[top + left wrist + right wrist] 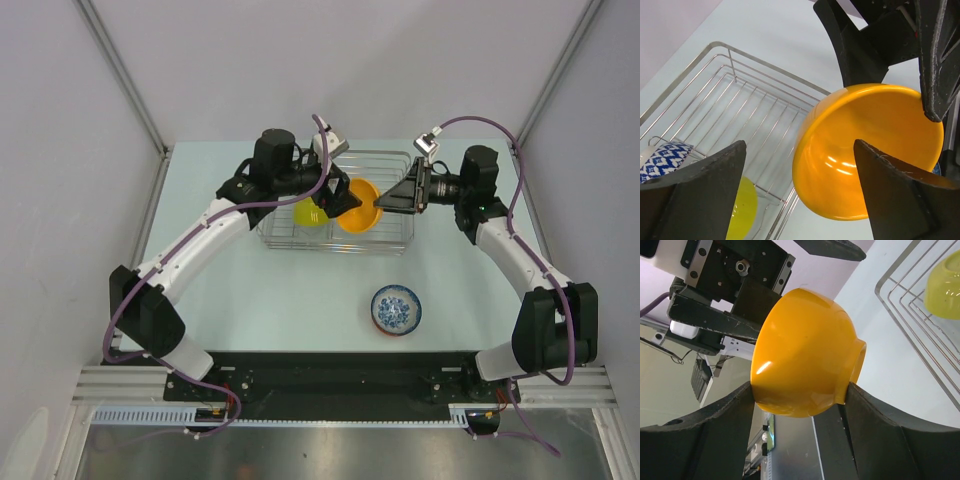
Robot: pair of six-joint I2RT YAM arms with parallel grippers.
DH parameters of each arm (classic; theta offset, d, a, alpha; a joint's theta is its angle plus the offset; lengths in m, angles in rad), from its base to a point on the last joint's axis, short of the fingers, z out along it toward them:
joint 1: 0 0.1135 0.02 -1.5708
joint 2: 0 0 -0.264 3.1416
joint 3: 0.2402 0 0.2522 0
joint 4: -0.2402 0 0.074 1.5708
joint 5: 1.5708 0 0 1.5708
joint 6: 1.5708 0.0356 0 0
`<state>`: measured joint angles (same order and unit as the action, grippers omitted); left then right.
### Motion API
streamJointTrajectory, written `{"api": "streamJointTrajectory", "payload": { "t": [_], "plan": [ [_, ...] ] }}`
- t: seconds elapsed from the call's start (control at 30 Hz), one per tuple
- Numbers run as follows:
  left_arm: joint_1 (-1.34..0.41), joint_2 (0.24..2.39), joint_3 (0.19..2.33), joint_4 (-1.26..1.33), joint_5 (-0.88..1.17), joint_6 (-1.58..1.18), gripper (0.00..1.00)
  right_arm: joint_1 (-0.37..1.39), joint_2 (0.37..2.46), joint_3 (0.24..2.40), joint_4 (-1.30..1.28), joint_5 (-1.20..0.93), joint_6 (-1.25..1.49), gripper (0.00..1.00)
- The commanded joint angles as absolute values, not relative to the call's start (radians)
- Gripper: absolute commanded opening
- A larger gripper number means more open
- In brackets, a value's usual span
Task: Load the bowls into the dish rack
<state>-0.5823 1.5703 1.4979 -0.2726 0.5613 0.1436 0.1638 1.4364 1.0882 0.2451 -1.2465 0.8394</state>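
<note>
Top external view: blue-patterned bowl (396,309) waits up front, orange bowl (358,208) hangs over the dish rack (390,170).
Closest in, the blue-patterned bowl sits on the surface (250,290), untouched. Further out, the right end effector (799,390) is clamped on the orange bowl, while the left end effector (800,145) stands spread wide just beside it. The risk: that slick, rounded wall squirts free, or lands on the lime-yellow bowl (307,212) already racked.

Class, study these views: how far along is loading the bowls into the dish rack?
Done: the lime-yellow bowl sits in the dish rack. In hand: the right tool grips the orange bowl above the rack, the left tool open. Left: the blue-patterned bowl on the table.
</note>
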Motion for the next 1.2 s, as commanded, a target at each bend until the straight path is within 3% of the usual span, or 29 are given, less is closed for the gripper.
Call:
{"api": "streamJointTrajectory", "payload": {
  "t": [0.0, 0.23, 0.37, 0.5, 0.83, 1.17],
  "plan": [
    [-0.586, 1.536, 1.516, -0.261, 0.571, 0.136, 0.96, 0.167, 1.424, 1.100, 0.279, -1.264, 0.825, 0.00],
    [-0.545, 1.474, 1.572, -0.284, 0.519, 0.137, 0.99, 0.160, 1.439, 1.150, 0.088, -1.223, 0.638, 0.00],
    [-0.506, 1.428, 1.597, -0.328, 0.308, 0.187, 1.00, 0.156, 1.469, 1.256, -0.194, -1.149, 0.427, 0.00],
    [-0.416, 1.379, 1.568, -0.365, 0.261, 0.192, 1.00, 0.161, 1.512, 1.347, -0.362, -1.014, 0.258, 0.00],
    [-0.302, 1.253, 1.373, -0.403, 0.219, 0.236, 1.00, 0.259, 1.649, 1.649, -0.685, -0.481, -0.165, 0.00],
    [-0.276, 1.200, 1.330, -0.433, 0.233, 0.253, 1.00, 0.416, 1.854, 1.810, -0.732, -0.007, -0.396, 0.00]
  ]
}}
